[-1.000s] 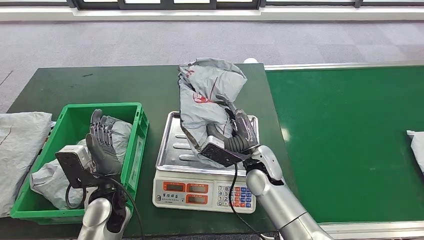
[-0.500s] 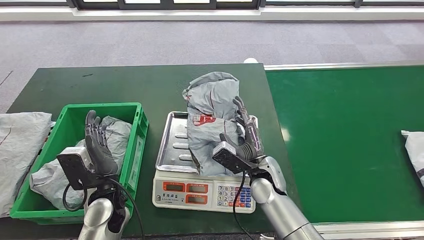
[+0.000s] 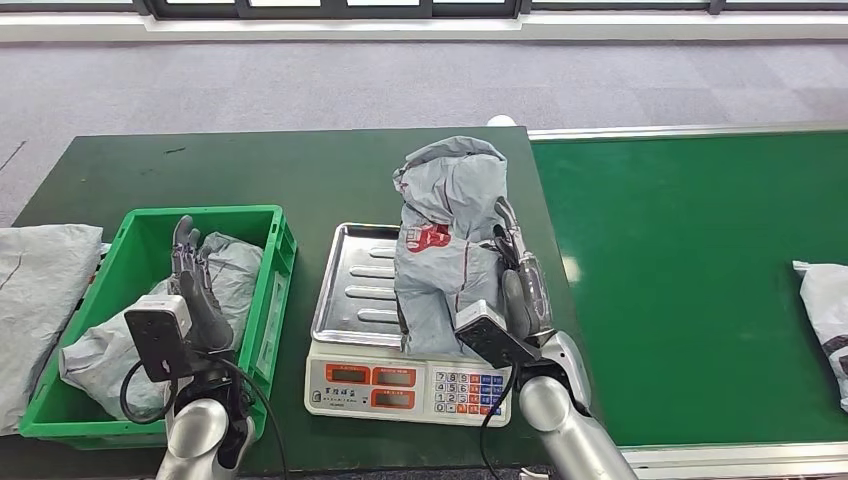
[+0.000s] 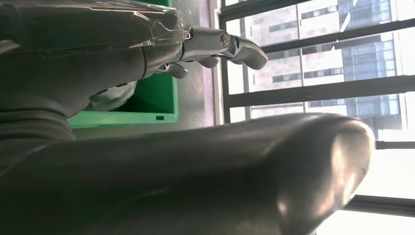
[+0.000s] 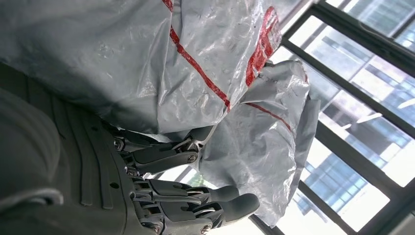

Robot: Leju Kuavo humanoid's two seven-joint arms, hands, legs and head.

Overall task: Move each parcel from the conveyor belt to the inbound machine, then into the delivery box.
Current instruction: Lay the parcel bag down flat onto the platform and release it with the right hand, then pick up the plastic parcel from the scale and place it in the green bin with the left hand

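Grey plastic film, crumpled and marked with red, is what we see on the parcel (image 3: 445,245), which now stands along the right side of the steel tray on the inbound machine (image 3: 352,290), its upper end leaning past the tray's far edge onto the dark table (image 3: 250,170). 1 second ago our right hand (image 3: 520,285) had this parcel gripped from beneath; since then the fingers have straightened and the hand has slid to the parcel's right flank. In the right wrist view the fingers (image 5: 195,205) are extended beside the film, one touching it, with nothing pinched, so we judge the hand to be wide and the parcel released onto the inbound machine. That would finish the inbound step; the move into the green box (image 3: 265,300) remains. Our left hand (image 3: 195,285) hovers over that box with fingers spread and empty, above 1 grey parcel in the box (image 3: 230,265). Another parcel (image 3: 825,310) lies on the green conveyor belt (image 3: 680,260) at its right edge, nearer than before.
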